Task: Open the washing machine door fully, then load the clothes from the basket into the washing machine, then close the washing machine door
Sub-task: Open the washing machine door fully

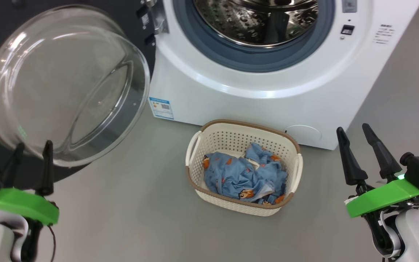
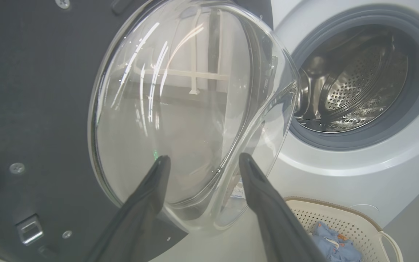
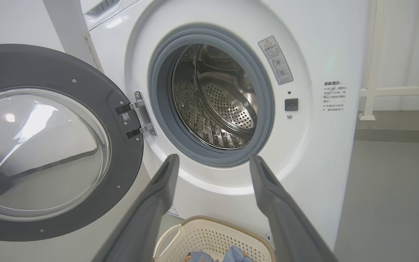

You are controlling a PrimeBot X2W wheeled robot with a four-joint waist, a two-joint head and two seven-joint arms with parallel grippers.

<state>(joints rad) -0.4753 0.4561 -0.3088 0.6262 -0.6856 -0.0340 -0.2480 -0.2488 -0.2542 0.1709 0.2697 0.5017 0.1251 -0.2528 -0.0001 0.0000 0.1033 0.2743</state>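
We are holding our left tool (image 1: 33,145) spread and empty just beside the bulging clear glass of the large round black-rimmed washing machine door (image 1: 64,83), swung open at the left; lifting carelessly is risking a knock against it. Our right tool (image 1: 353,129) is hanging spread, empty, well apart. The cream perforated plastic basket (image 1: 246,125) on the floor (image 1: 122,203) is carrying crumpled light blue bear-print clothes (image 1: 242,174); the big white washing machine (image 1: 231,98) is showing nothing inside its steel drum (image 1: 256,22).

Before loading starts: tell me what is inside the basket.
Inside the basket lie the clothes, crumpled light blue fabric printed with orange bears, some white showing. Whatever is beneath them, and how many pieces there are, is hidden.
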